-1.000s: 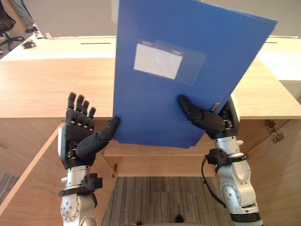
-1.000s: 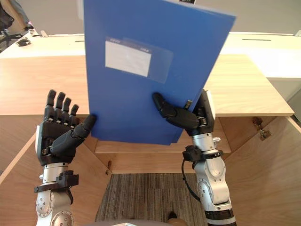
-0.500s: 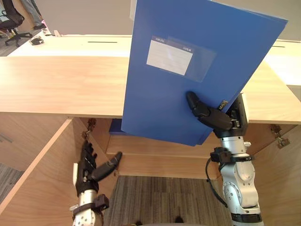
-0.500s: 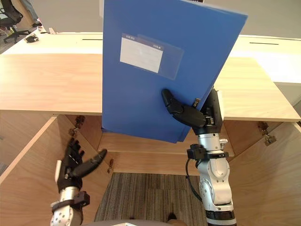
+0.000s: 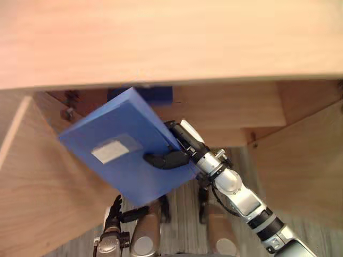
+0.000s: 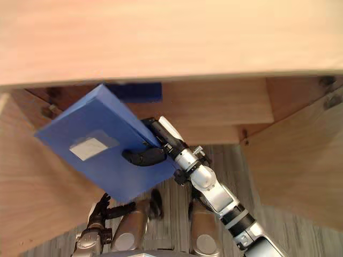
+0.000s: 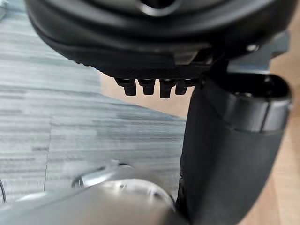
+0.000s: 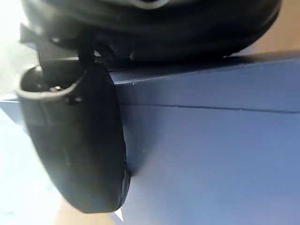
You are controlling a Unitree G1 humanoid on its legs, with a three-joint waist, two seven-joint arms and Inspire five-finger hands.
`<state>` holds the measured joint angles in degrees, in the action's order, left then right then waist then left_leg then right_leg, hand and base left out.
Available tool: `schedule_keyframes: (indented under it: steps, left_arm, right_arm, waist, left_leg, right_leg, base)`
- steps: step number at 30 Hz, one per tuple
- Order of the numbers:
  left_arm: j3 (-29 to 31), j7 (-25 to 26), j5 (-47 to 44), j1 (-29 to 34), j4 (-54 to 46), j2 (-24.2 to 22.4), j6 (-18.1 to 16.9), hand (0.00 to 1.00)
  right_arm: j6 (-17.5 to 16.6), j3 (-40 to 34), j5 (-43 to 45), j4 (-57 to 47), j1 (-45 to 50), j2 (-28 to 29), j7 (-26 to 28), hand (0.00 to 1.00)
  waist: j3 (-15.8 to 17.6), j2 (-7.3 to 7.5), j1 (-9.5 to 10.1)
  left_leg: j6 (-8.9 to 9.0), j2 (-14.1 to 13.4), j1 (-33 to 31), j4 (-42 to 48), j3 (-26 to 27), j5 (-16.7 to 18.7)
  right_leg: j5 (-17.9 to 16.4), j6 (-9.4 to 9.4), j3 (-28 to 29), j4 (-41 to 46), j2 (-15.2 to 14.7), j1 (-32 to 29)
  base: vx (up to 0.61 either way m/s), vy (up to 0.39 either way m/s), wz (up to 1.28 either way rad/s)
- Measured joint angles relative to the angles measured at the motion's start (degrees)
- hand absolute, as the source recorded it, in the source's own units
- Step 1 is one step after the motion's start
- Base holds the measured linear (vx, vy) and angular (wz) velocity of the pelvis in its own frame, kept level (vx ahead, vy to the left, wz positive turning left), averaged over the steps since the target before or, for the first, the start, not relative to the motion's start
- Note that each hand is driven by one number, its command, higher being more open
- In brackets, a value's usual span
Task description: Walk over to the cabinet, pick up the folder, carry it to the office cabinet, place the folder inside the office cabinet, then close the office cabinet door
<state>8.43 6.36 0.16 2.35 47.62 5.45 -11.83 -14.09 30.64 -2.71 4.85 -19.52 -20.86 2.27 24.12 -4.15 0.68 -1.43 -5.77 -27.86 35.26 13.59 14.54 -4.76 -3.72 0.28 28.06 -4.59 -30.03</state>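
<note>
The blue folder [image 5: 126, 155] with a white label hangs tilted in front of the open office cabinet [image 5: 225, 112], just below its wooden top [image 5: 171, 37]. My right hand [image 5: 179, 142] is shut on the folder's lower right edge, with its thumb [image 5: 163, 159] across the folder's face. The right wrist view has that thumb [image 8: 79, 140] pressed on the blue cover [image 8: 211, 150]. My left hand [image 5: 115, 209] hangs low by the floor under the folder, open and holding nothing, its fingers [image 7: 154, 86] relaxed over the carpet.
Another blue item [image 5: 153, 95] sits at the back of the cabinet under the top. The cabinet's left door [image 5: 27, 176] and right door [image 5: 305, 160] stand swung open on either side. Grey striped carpet [image 7: 70, 117] covers the floor.
The view has tipped down below the cabinet top. The right hand has lowered the folder from upright above the top to the cabinet opening and tilted it flatter. The left hand has dropped lower.
</note>
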Motion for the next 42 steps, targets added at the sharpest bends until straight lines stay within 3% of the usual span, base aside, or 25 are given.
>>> schedule_keyframes:
  steps: [3, 6, 9, 14, 21, 28, 29, 35, 42]
  left_arm:
    - [-1.23, 0.87, -0.45, -4.06, -0.10, -0.05, -0.41, 1.00]
    - [-1.41, 0.87, -1.28, -6.66, -2.30, -0.66, -0.50, 1.00]
    - [-1.02, 1.00, -1.94, -8.03, -5.76, -1.28, -0.57, 1.00]
    - [-0.99, 2.12, -4.78, -10.78, -12.67, -3.83, -0.96, 1.00]
    - [0.83, 5.60, -8.06, -11.48, -14.52, -4.68, -0.99, 1.00]
    - [1.06, 7.51, -9.44, -11.59, -15.55, -5.58, -1.00, 1.00]
    - [1.15, 7.62, -9.78, -11.69, -15.49, -5.66, -0.99, 1.00]
    - [1.12, 9.00, -10.39, -12.56, -15.42, -6.33, -1.03, 1.00]
    - [0.52, 9.56, -11.46, -12.74, -15.44, -6.66, -1.07, 1.00]
  right_arm:
    - [0.48, -1.68, 0.28, 4.56, -3.95, 0.73, -1.42, 0.00]
    - [1.79, -6.92, 2.25, 6.06, -5.06, 3.56, -3.83, 0.00]
    - [1.82, -12.61, 9.31, 6.01, -7.29, 5.97, -6.49, 0.00]
    - [1.08, -24.78, 26.07, 5.92, -17.87, 9.39, -15.24, 0.00]
    - [-2.04, -34.09, 41.05, 10.82, -29.79, 10.15, -23.54, 0.00]
    - [-3.62, -39.36, 55.81, 20.15, -42.00, 10.52, -25.73, 0.00]
    - [-3.77, -40.42, 57.88, 22.26, -44.66, 10.44, -26.24, 1.00]
    - [-4.03, -41.71, 66.95, 29.28, -52.64, 7.78, -26.47, 1.00]
    - [-4.33, -41.63, 70.61, 30.60, -53.96, 5.91, -26.56, 1.00]
  waist:
    - [1.71, -1.07, 0.02]
    - [1.93, -1.13, 0.34]
    - [2.27, -1.33, 0.65]
    - [3.26, -1.40, 2.89]
    - [3.38, -1.43, 3.73]
    - [3.37, -1.42, 4.95]
    - [3.37, -1.42, 5.07]
    - [3.32, -1.43, 5.77]
    - [3.15, -1.38, 5.74]
  left_leg:
    - [-0.29, -1.04, -8.06, 6.44, -0.22, 1.26]
    - [-0.30, -1.86, -15.12, 12.16, -1.14, 2.86]
    - [-0.14, -2.78, -21.54, 17.78, -2.46, 4.35]
    - [-0.21, -3.92, -31.52, 23.52, -3.66, 4.51]
    - [-0.29, -4.67, -35.73, 26.00, -4.93, 4.46]
    - [-0.21, -4.81, -36.89, 25.81, -5.21, 4.36]
    - [-0.19, -4.80, -36.96, 25.72, -5.22, 4.32]
    - [0.19, -4.57, -36.97, 24.66, -5.59, 3.81]
    - [0.62, -3.64, -36.59, 22.86, -6.62, 2.49]
  right_leg:
    - [-1.29, 0.16, -0.06, 6.77, -0.27, -8.42]
    - [-3.44, 0.41, -0.49, 13.08, -0.42, -15.60]
    - [-5.51, 0.69, -1.47, 19.03, -0.54, -21.73]
    - [-6.44, 1.49, -2.03, 25.23, -0.57, -31.46]
    - [-6.72, 1.89, -3.25, 27.32, -0.46, -35.09]
    - [-6.70, 1.95, -3.78, 26.95, -0.50, -35.98]
    - [-6.69, 1.97, -3.87, 26.86, -0.53, -36.02]
    - [-6.69, 1.97, -4.75, 26.13, -0.98, -35.74]
    - [-6.67, 2.03, -6.12, 25.15, -1.85, -34.66]
  base:
    - [-0.17, 0.009, -0.03]
    - [-0.15, -0.024, 0.09]
    - [-0.15, -0.048, 0.12]
    - [-0.09, -0.057, 0.05]
    - [-0.05, -0.038, 0.02]
    - [-0.06, -0.025, 0.00]
    - [-0.04, -0.020, 0.01]
    - [-0.05, -0.028, 0.05]
    - [-0.07, -0.048, 0.12]
